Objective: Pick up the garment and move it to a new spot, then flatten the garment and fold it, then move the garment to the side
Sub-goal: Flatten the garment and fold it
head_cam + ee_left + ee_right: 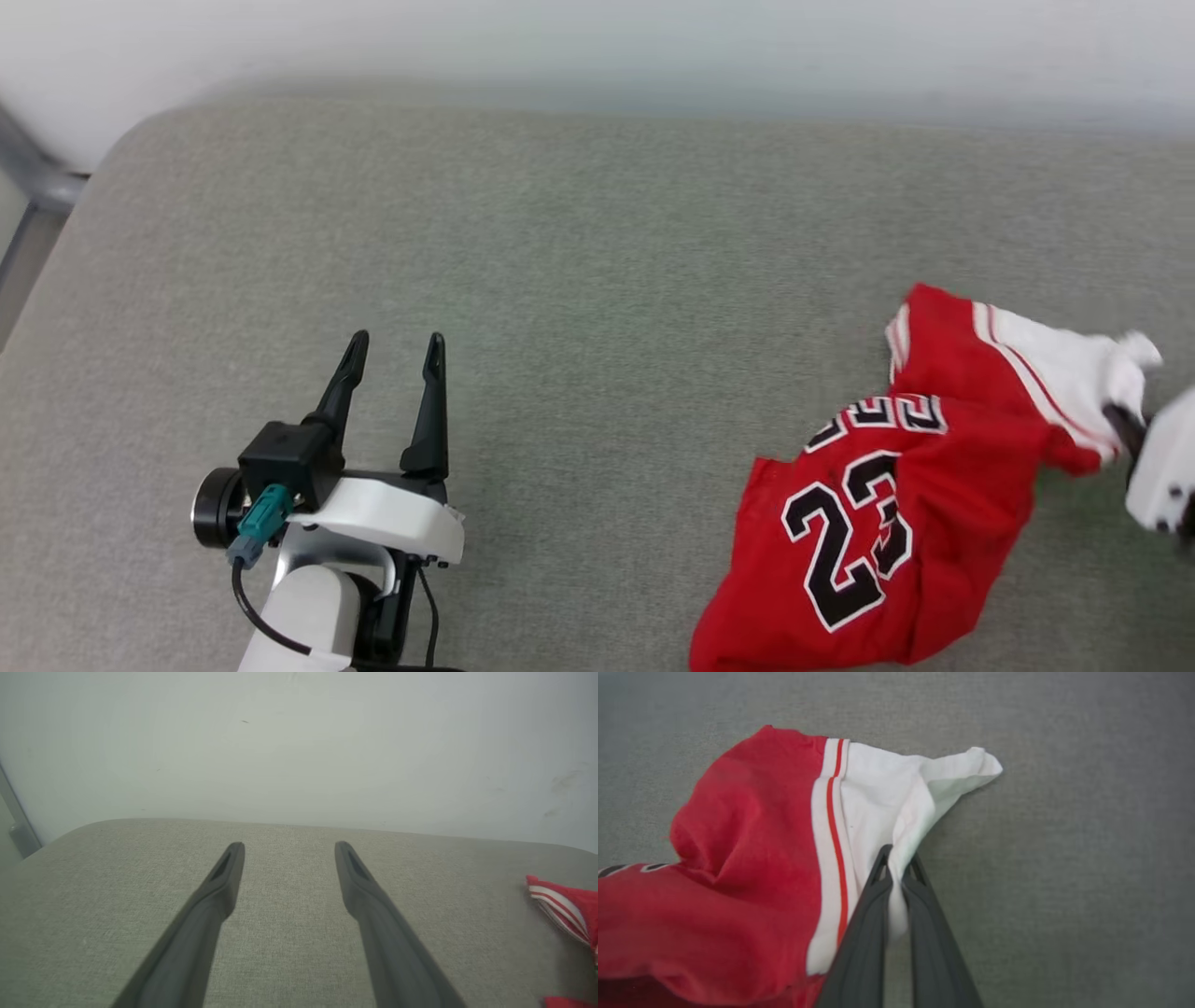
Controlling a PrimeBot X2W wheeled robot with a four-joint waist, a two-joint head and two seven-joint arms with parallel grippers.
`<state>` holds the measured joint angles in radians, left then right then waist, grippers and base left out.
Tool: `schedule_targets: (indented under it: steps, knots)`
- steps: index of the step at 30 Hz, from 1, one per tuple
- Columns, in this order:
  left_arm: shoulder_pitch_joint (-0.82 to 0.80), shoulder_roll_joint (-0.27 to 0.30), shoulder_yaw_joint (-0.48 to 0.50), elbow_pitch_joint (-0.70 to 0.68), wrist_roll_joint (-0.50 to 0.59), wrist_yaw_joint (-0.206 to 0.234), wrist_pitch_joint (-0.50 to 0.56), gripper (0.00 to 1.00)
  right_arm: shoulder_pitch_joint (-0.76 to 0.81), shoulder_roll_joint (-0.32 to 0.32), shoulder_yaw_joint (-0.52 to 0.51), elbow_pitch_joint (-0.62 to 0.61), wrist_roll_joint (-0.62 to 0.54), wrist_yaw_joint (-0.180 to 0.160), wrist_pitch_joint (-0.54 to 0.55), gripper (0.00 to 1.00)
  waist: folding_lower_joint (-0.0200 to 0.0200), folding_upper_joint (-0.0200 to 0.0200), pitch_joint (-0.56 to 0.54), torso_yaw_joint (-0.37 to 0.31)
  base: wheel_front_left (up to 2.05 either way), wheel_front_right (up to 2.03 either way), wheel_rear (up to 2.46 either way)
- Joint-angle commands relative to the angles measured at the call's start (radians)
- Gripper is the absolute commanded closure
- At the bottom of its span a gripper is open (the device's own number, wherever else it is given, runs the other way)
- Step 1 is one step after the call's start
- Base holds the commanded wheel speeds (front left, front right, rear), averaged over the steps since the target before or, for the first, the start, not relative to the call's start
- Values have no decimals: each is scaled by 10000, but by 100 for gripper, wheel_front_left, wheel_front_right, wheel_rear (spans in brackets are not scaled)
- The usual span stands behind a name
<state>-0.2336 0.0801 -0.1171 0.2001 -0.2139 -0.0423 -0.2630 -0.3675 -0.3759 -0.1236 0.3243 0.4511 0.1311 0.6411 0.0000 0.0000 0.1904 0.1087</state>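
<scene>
Grey cloth-covered surface (597, 233). Crumpled red garment (896, 495) at its right, number 23 upward in head view; white sleeve (878, 793) pinched by right gripper (899, 858), jaws closed on it, in right wrist view. Left gripper (397, 341) spread open, empty, well apart.

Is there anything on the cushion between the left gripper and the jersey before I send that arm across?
Nothing visible. The left gripper, open, is over bare grey cushion, and only bare cushion lies between it and the jersey to its right. The right gripper is shut on the jersey's white sleeve.
</scene>
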Motion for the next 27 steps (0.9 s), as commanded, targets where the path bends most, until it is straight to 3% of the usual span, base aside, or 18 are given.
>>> schedule_targets:
  steps: [1, 3, 4, 7, 11, 12, 13, 14, 27]
  knots:
    - [160, 71, 80, 12, 68, 50, -24, 0, 681, 373, -586, -235, -121, -7, -74, 100, 0, 0, -204, -353, 0, 0, 0]
    - [219, 100, 90, 39, 70, 63, -24, 0, 1089, 533, -1009, -339, -230, -7, -92, 100, 0, 0, -211, -413, 0, 0, 0]
    - [281, 127, 106, 63, 73, 65, -24, 0, 1837, 927, -1798, -521, -364, -7, -229, 100, 0, 0, -208, -468, 0, 0, 0]
    - [350, 194, 110, 139, 67, 73, -24, 0, 2780, 1513, -2704, -643, -531, -7, -450, 100, 0, 0, -186, -500, 0, 0, 0]
    - [405, 252, 121, 238, 11, 95, -24, 0, 3572, 2216, -3273, -494, -780, -8, -677, 100, 0, 0, -221, -503, 0, 0, 0]
    - [427, 272, 134, 268, -7, 111, -24, 0, 3674, 2329, -3313, -472, -865, -8, -762, 85, 0, 0, -249, -505, 0, 0, 0]
    - [441, 288, 144, 289, -23, 126, -24, 0, 3691, 2412, -3360, -515, -947, -8, -981, 35, 0, 0, -274, -505, 0, 0, 0]
    - [459, 297, 146, 306, -46, 139, -24, 0, 3662, 2501, -3408, -598, -1032, -8, -1291, 0, 0, 0, -307, -506, 0, 0, 0]
    - [893, 395, 107, 490, -208, 222, 149, 0, 3195, 3100, -2954, -1817, -2727, -7, -5861, 0, 0, 0, -990, -420, 0, 0, 0]
